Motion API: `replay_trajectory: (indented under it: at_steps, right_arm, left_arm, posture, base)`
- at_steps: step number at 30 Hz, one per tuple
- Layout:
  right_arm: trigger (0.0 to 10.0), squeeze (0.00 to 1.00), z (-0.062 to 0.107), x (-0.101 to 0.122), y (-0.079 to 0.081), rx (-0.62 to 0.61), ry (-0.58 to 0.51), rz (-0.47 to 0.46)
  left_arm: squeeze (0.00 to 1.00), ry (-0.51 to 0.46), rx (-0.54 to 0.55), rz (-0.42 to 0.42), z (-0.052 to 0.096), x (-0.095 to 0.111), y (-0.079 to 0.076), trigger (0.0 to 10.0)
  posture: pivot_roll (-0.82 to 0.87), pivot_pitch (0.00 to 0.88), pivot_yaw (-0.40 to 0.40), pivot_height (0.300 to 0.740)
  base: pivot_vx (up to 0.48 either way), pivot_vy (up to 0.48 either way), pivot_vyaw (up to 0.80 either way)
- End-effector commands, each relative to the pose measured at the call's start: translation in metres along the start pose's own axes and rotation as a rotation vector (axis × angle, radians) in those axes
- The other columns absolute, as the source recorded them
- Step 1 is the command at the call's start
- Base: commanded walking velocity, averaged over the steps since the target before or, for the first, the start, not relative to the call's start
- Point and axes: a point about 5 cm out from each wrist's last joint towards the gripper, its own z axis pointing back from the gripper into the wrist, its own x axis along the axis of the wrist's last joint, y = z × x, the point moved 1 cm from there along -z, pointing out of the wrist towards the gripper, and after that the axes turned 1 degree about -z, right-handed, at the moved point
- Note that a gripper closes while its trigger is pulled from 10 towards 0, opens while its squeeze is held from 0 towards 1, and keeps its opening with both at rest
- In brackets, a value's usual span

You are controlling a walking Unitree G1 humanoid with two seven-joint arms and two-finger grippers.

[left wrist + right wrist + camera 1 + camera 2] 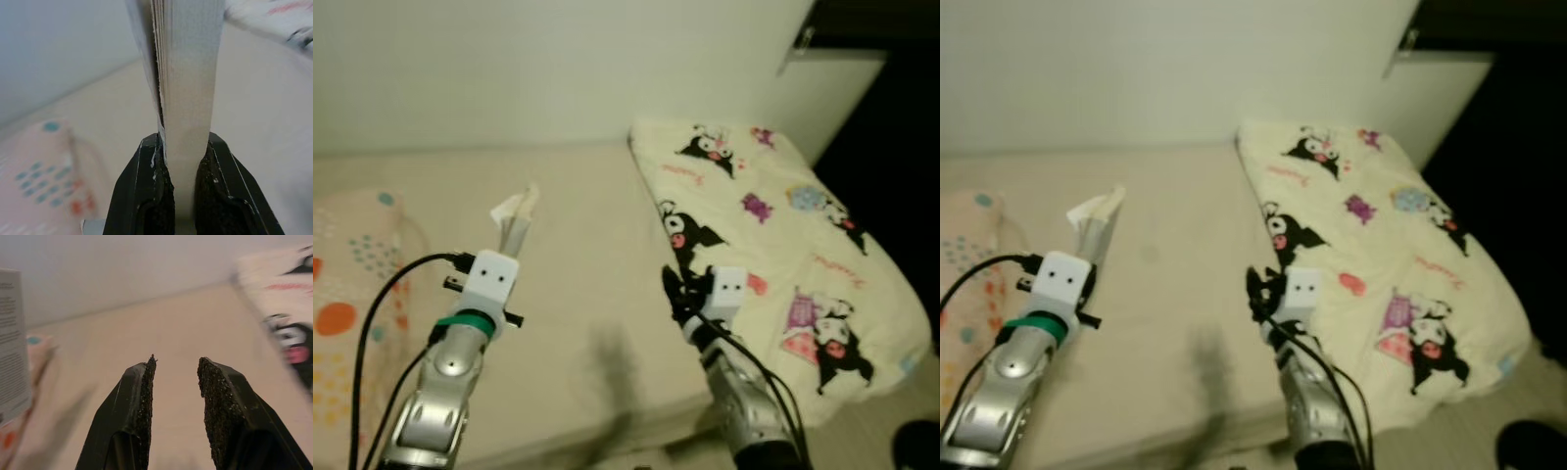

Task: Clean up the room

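Two grippers: left gripper (178, 196) clamps booklet (188, 73) (top cropped); right gripper (176, 382) agape.

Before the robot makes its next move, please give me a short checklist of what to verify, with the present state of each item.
1. Left pincer holds the booklet: ok, its fingers are shut on the stack of pages.
2. Booklet is lifted off the bed: ok, it stands upright above the beige surface.
3. Right pincer is free: ok, open with nothing between its fingers.
4. Right pincer is apart from the cartoon-print pillow: ok, it hovers clear of the pillow's edge.
5. Place to put the booklet down: cannot tell, no shelf or table can be made out.
6. Dotted cushion is out of the left arm's way: ok, it lies to the side.
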Motion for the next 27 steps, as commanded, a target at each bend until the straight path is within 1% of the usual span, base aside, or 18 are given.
replay_trajectory:
  at_steps: [1, 2, 4, 7, 13, 16, 19, 23, 25, 26, 27]
  right_arm:
    - [10.0, 0.0, 0.003, -0.004, -0.004, -0.013, 0.015, 0.008]
    - [10.0, 0.0, 0.003, -0.004, -0.004, -0.013, 0.015, 0.008]
    - [10.0, 0.0, 0.003, -0.004, -0.004, -0.013, 0.015, 0.007]
    - [10.0, 0.0, 0.003, -0.004, -0.004, -0.015, 0.013, 0.006]
    - [10.0, 0.0, 0.004, -0.004, -0.004, -0.018, 0.011, 0.004]
    - [10.0, 0.0, 0.004, -0.004, -0.004, -0.018, 0.011, 0.004]
    - [10.0, 0.0, 0.003, -0.004, -0.004, -0.018, 0.011, 0.003]
    - [10.0, 0.0, 0.004, -0.005, -0.003, -0.017, 0.01, 0.002]
    - [10.0, 0.0, 0.003, -0.005, -0.003, -0.015, 0.011, 0.002]
    - [10.0, 0.0, 0.003, -0.005, -0.003, -0.014, 0.011, 0.001]
    - [10.0, 0.0, 0.003, -0.005, -0.003, -0.013, 0.011, 0.0]
  left_arm:
    - [0.0, -0.019, 0.018, -0.026, 0.0, 0.002, 0.001, 10.0]
    - [0.0, -0.027, 0.019, -0.045, 0.0, 0.003, 0.002, 10.0]
    - [0.0, -0.032, 0.016, -0.054, 0.0, 0.004, 0.001, 10.0]
    - [0.0, -0.038, 0.001, -0.087, -0.001, 0.003, -0.001, 10.0]
    - [0.0, -0.032, 0.008, -0.081, 0.0, 0.002, 0.0, 10.0]
    - [0.0, -0.029, 0.011, -0.08, -0.001, 0.002, 0.001, 10.0]
    - [0.0, -0.026, 0.014, -0.066, -0.001, 0.002, 0.001, 10.0]
    - [0.0, -0.031, 0.001, -0.073, 0.0, 0.001, -0.001, 10.0]
    - [0.0, -0.038, -0.057, -0.099, 0.002, -0.002, -0.006, 10.0]
    - [0.0, -0.061, -0.114, -0.174, 0.004, -0.003, -0.011, 10.0]
    - [0.0, -0.076, -0.155, -0.228, 0.006, -0.004, -0.014, 10.0]
  posture:
    - [0.1, 0.056, -0.016, 0.74]
    - [0.1, 0.056, -0.016, 0.74]
    - [0.09, 0.058, -0.014, 0.74]
    - [0.09, 0.058, -0.014, 0.74]
    - [0.09, 0.063, -0.009, 0.74]
    - [0.09, 0.063, -0.009, 0.74]
    - [0.09, 0.063, -0.009, 0.74]
    - [0.1, 0.065, -0.009, 0.74]
    - [0.1, 0.065, -0.009, 0.74]
    - [0.1, 0.065, -0.009, 0.74]
    - [0.1, 0.065, -0.009, 0.74]
  base:
    - [0.0, 0.0, 0.0]
    - [0.0, 0.0, 0.0]
    - [0.0, 0.0, 0.0]
    - [0.0, -0.446, 0.0]
    - [0.0, -0.47, 0.0]
    - [0.0, -0.277, 0.0]
    - [0.0, 0.0, 0.0]
    - [0.0, 0.0, 0.0]
    - [0.0, 0.0, 0.0]
    - [0.0, 0.0, 0.0]
    - [0.0, 0.0, 0.0]
